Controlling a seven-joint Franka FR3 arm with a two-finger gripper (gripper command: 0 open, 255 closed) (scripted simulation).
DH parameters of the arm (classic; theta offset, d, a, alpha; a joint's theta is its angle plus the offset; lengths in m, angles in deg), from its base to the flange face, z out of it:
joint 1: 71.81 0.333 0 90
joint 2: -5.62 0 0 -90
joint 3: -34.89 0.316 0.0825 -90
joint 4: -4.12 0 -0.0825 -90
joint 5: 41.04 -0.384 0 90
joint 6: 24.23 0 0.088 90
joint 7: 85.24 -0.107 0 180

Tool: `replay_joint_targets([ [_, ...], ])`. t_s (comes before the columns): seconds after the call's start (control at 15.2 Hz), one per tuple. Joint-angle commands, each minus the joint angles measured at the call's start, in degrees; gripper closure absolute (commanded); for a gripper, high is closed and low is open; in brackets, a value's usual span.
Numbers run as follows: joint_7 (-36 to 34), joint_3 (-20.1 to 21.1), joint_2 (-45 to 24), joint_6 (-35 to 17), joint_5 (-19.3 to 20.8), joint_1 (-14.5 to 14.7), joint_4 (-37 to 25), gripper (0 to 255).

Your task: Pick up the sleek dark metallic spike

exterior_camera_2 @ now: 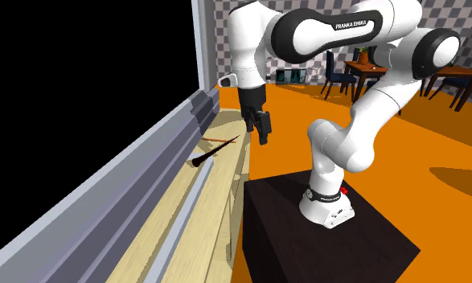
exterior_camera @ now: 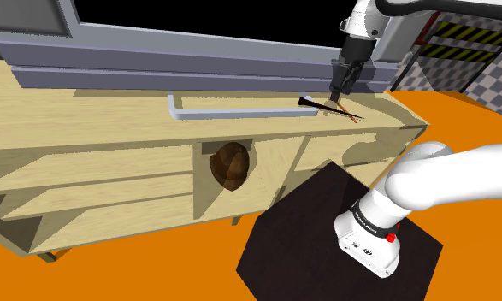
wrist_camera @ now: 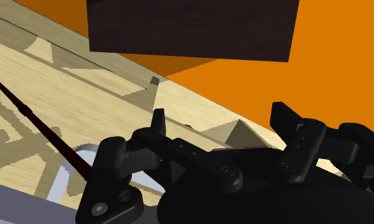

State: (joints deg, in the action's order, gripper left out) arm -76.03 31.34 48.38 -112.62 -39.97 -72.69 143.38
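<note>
Tho beside tool (exterior_camera: 334,97), spike (exterior_camera: 310,104) apart.

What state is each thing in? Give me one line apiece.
Spike: lying on its side on the cabinet top, not held.
Gripper: open, empty, hanging near the spike.
Red stick: lying flat beside the spike.
Grey U-shaped bar: flat on the cabinet top.
Brown lump: sitting in the cabinet's square-cornered opening.
</note>
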Motion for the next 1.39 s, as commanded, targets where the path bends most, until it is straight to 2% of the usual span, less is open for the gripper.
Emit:
replay_joint_targets([
  [0.0,0.0,0.0,0.0,0.0,0.0,0.0,0.0,0],
  [0.4,16.1,-9.8,-0.7,-7.5,6.2,-0.6,4.0,0],
  [0.79,32.4,-20.4,-6.8,-16.2,10.3,0.1,3.7,0],
  [1.06,43.8,-27.7,-13.5,-22.2,10.4,2.2,1.3,0],
  [1.32,56.4,-35.4,-22.2,-27.5,7.2,5.7,-3.0,0],
])
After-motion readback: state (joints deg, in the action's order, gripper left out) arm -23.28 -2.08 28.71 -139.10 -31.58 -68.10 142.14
